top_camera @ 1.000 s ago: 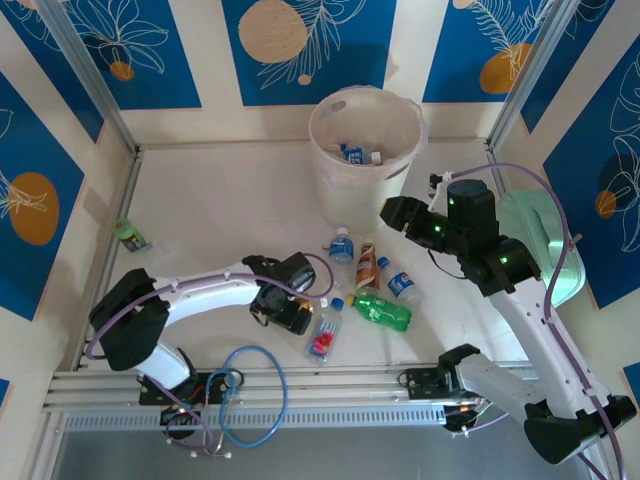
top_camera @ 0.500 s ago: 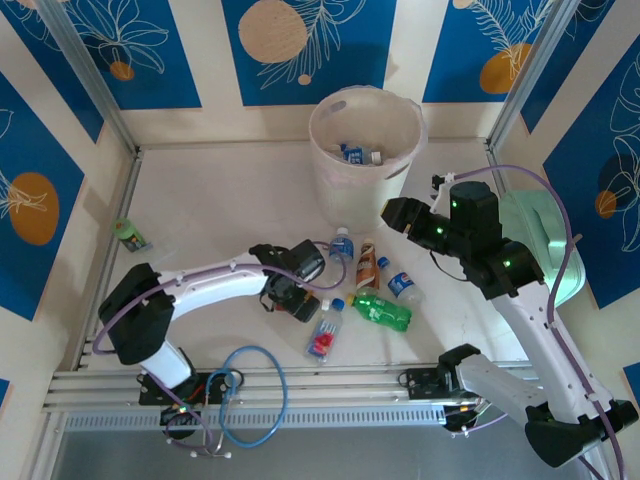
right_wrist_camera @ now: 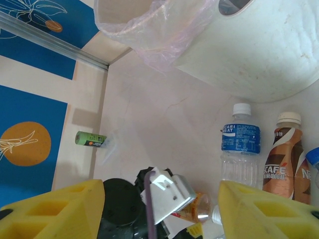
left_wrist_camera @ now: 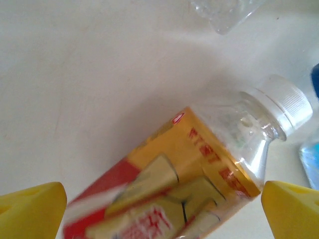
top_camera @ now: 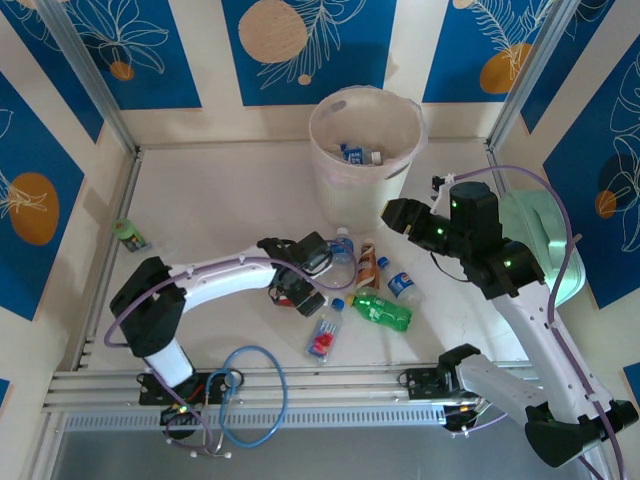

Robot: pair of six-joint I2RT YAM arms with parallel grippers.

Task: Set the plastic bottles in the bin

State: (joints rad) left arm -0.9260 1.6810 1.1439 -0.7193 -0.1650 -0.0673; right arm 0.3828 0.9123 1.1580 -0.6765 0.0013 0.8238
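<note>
An orange-and-red-labelled plastic bottle (left_wrist_camera: 199, 174) with a white cap lies on the table between the two yellow fingertips (left_wrist_camera: 31, 209) of my left gripper (left_wrist_camera: 164, 211), which is open and straddles it without squeezing. From above, the left gripper (top_camera: 303, 283) sits just left of a bottle cluster: a blue-labelled one (top_camera: 342, 245), a brown coffee one (top_camera: 367, 265), a small blue one (top_camera: 403, 285), a green one (top_camera: 382, 312) and a clear red-labelled one (top_camera: 324, 335). The bin (top_camera: 365, 160) stands behind them with bottles inside. My right gripper (top_camera: 396, 214) hangs open and empty beside the bin.
A small green cylinder (top_camera: 129, 235) lies alone by the left wall. A mint-green box (top_camera: 540, 240) stands at the right behind the right arm. A blue cable loop (top_camera: 250, 390) lies at the near rail. The bin's liner (right_wrist_camera: 154, 25) hangs over its rim.
My left gripper has moved right towards the bottle cluster and opened wide over the orange-labelled bottle. The right arm has barely moved.
</note>
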